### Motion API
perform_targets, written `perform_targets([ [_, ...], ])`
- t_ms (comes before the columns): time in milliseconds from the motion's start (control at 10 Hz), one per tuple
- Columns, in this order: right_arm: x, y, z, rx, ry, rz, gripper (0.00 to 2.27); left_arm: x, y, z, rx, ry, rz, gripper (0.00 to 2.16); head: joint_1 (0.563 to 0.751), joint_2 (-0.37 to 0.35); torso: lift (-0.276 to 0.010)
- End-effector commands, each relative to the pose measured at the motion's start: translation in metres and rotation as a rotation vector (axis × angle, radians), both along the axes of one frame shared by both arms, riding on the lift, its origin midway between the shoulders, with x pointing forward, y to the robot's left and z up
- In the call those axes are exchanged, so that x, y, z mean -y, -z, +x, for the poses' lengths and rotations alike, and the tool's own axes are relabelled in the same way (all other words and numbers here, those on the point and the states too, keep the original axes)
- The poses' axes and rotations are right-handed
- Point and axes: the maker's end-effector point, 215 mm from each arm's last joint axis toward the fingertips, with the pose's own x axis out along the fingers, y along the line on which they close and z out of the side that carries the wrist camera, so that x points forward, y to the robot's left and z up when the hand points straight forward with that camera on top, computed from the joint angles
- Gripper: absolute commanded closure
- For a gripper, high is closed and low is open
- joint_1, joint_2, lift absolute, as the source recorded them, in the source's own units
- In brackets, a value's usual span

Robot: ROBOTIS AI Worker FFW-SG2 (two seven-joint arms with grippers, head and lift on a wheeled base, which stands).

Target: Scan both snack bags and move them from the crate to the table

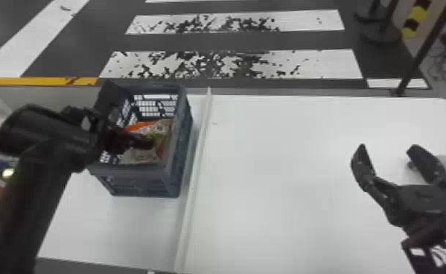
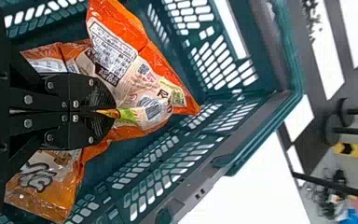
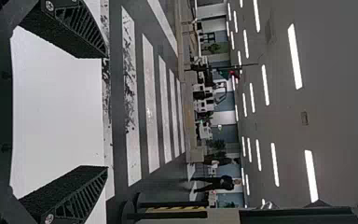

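I'm watching from my station, and the left gripper (image 1: 147, 141) is reaching into the crate (image 1: 142, 182) from its left edge. The two fingers are closed up, pinching a fold of the snack bag (image 2: 149, 79); a green-and-yellow bit pokes out past the tips. That bag is orange and white, label panel showing, inside the crate's walls and toward its right edge. More orange packaging (image 2: 46, 186) shows on the other side of the fingers (whether that's the second bag or the same one, I can't tell from here).

The crate stands upright at the far-left part of the bench (image 1: 288, 204), just beside a raised pale strip (image 1: 193, 175) that runs from the far edge to the near one. Over on my right, the right gripper (image 1: 388, 147) is parked above the bench's right side, fingers spread wide with nothing between them. Beyond the far edge, I've got white stripes (image 1: 233, 63) across the dark floor.
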Motion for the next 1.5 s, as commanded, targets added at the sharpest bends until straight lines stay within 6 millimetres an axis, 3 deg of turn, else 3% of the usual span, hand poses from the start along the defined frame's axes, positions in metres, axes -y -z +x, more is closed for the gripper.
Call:
perform_targets([
  [0, 0.000, 0.001, -0.001, -0.002, 0.000, 0.001, 0.08, -0.016, -0.025, 0.004, 0.050, -0.034, -0.054, 2.13, 0.695, 0.118, -0.088],
  [300, -0.002, 0.001, -0.001, -0.002, -0.001, 0.004, 0.08, -0.032, -0.056, 0.008, 0.119, -0.086, -0.158, 2.13, 0.695, 0.143, -0.088],
  [600, -0.004, 0.003, -0.001, -0.010, -0.005, 0.002, 0.08, -0.030, -0.088, 0.015, 0.205, -0.110, -0.306, 2.13, 0.695, 0.154, -0.088],
  [1000, -0.005, 0.002, -0.001, -0.008, -0.005, -0.002, 0.08, -0.032, -0.170, 0.005, 0.337, -0.132, -0.453, 2.13, 0.695, 0.156, -0.088],
  [1200, -0.004, 0.002, -0.001, -0.008, -0.004, -0.003, 0.08, -0.005, -0.203, -0.009, 0.360, -0.113, -0.509, 2.13, 0.695, 0.157, -0.088],
  [1400, -0.004, 0.003, -0.001, -0.010, -0.003, 0.000, 0.08, 0.045, -0.216, -0.023, 0.366, -0.077, -0.558, 2.13, 0.695, 0.132, -0.088],
])
